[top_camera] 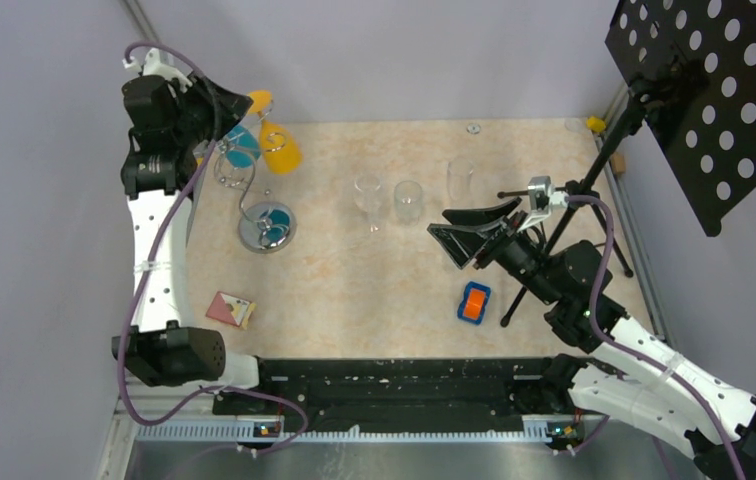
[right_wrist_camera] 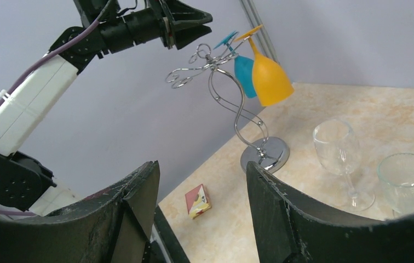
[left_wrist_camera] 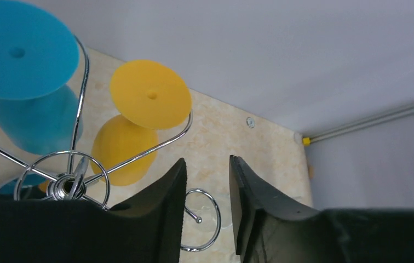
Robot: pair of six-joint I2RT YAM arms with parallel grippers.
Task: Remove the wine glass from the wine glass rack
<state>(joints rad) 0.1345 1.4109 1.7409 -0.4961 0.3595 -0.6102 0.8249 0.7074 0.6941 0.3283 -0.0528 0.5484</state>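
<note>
The silver wire wine glass rack (top_camera: pixel 267 226) stands at the table's far left. From its curled arms hang two wine glasses upside down, a yellow wine glass (top_camera: pixel 279 150) and a blue wine glass (top_camera: pixel 241 148). My left gripper (top_camera: pixel 239 103) hovers above the rack's top, open and holding nothing. In the left wrist view the yellow glass's foot (left_wrist_camera: pixel 150 93) and the blue glass's foot (left_wrist_camera: pixel 18 49) lie ahead to the left of the left gripper (left_wrist_camera: pixel 207 164), and an empty spiral arm (left_wrist_camera: pixel 202 219) shows below the fingers. My right gripper (top_camera: pixel 464 235) is open at mid-table, apart from the rack (right_wrist_camera: pixel 237 109).
Three clear glasses (top_camera: pixel 368 195) (top_camera: pixel 408 200) (top_camera: pixel 461 180) stand at mid-table. A black tripod stand with a perforated panel (top_camera: pixel 714 90) fills the right side. An orange and blue object (top_camera: pixel 474 302) and a small box (top_camera: pixel 230 310) lie nearer the front.
</note>
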